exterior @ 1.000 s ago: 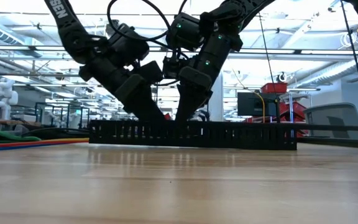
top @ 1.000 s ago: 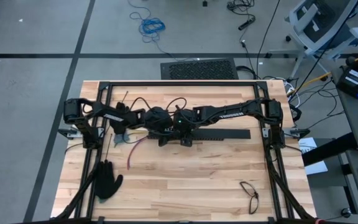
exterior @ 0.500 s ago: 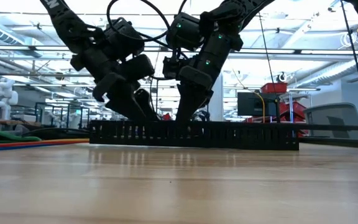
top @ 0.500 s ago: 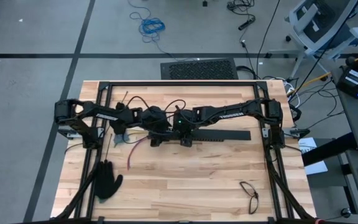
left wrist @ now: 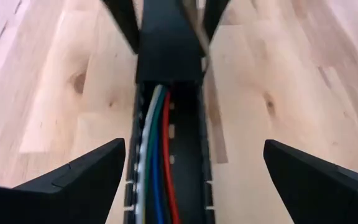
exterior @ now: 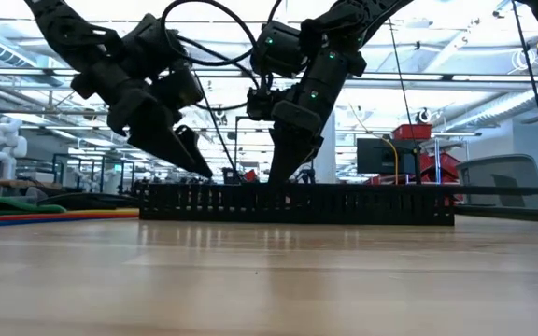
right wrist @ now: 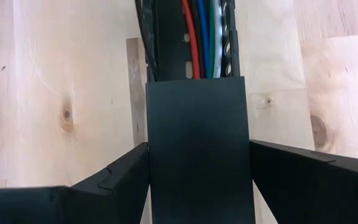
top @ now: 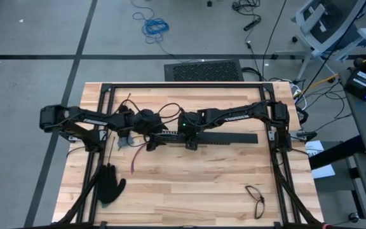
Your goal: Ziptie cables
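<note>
Hovering above the left end of the black slotted channel, the left gripper has its fingers spread wide and holds nothing, clear of the channel, probably so it does not disturb the wires already laid there. Left of the channel, loose cable ends trail onto the wooden table, and a black glove lies nearer the front left corner. Inside the channel the cables run side by side, white, green, blue and red, straight and flat along the trough. Further right, the right gripper reaches down with its fingers on either side of the flat black cover, seemingly gripping it by the edges to steady it over the wires. No ziptie can be made out with certainty.
</note>
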Tool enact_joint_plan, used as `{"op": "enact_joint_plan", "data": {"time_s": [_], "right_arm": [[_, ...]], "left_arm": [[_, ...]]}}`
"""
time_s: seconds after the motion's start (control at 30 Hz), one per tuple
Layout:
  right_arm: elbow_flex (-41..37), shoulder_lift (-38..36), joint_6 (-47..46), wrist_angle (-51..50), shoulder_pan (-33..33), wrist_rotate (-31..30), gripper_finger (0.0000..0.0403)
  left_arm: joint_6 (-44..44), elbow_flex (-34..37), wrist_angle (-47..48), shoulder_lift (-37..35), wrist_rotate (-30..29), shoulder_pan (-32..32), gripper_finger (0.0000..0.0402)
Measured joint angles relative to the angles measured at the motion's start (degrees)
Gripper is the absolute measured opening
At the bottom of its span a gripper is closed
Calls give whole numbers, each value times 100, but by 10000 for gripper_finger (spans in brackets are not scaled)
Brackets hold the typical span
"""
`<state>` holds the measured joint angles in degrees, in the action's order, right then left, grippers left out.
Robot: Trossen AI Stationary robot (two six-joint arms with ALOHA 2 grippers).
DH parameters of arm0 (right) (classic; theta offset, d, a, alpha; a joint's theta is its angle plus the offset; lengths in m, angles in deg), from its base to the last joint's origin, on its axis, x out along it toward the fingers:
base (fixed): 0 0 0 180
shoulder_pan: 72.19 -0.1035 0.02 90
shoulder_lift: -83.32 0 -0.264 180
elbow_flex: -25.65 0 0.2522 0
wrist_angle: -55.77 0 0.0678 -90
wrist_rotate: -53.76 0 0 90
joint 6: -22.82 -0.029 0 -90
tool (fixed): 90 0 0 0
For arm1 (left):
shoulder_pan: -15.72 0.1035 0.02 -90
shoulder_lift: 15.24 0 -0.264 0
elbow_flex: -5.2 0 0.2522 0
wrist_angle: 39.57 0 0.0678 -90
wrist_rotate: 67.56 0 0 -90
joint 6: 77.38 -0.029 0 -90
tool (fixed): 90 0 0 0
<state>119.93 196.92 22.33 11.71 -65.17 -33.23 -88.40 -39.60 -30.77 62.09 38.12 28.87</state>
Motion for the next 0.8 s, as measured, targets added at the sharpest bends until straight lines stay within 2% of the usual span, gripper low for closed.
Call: {"op": "enact_joint_plan", "data": {"time_s": [0.17, 0.8], "right_arm": [[0, 0, 4, 0, 0, 0, 247], [0, -4, -31, -131, -4, 4, 247]], "left_arm": [[310, 47, 12, 49, -102, -4, 377], [307, 49, 119, 61, -122, -4, 377]]}}
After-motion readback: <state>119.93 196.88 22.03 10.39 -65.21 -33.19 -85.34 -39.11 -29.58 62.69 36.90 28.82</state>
